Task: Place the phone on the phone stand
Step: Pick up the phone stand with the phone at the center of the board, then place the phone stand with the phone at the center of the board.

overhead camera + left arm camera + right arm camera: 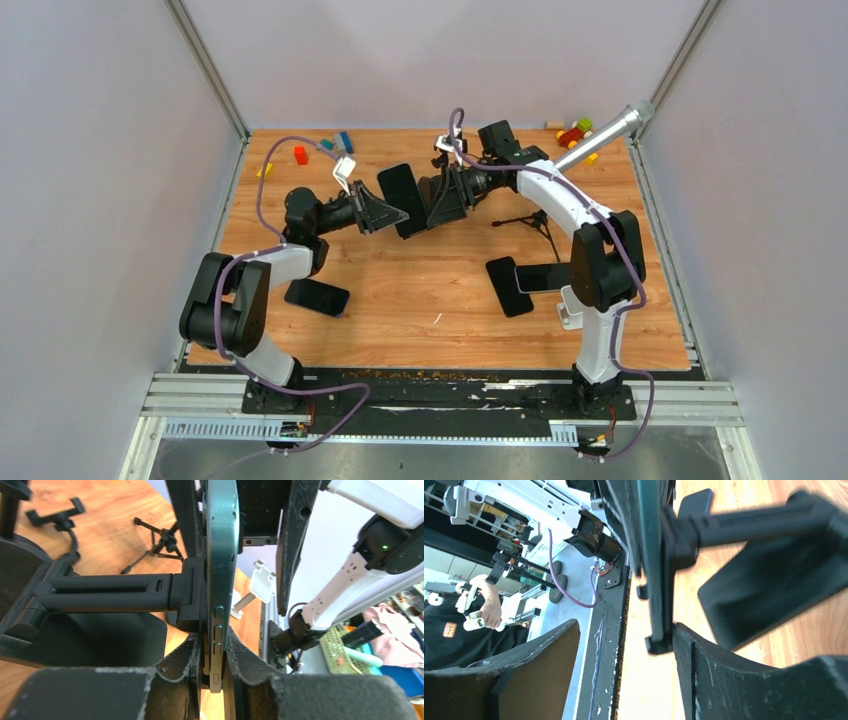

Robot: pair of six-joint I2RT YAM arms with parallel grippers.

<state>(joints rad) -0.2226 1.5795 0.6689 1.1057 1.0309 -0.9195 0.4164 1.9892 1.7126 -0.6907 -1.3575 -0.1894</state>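
We see the left gripper [214, 655] clamped on the teal-edged phone [222, 555], holding it roughly flat against the cradle of the black phone stand [110, 592], over the middle of the wooden table [420, 290]. The right gripper [624, 627] spreads its fingers wide, straddling both.

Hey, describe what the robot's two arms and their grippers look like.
Both the left arm and the right arm mix white shells with black joints. A purple cable loops along each. The left gripper and right gripper have black, wedge-shaped fingers with rough, worn edges.
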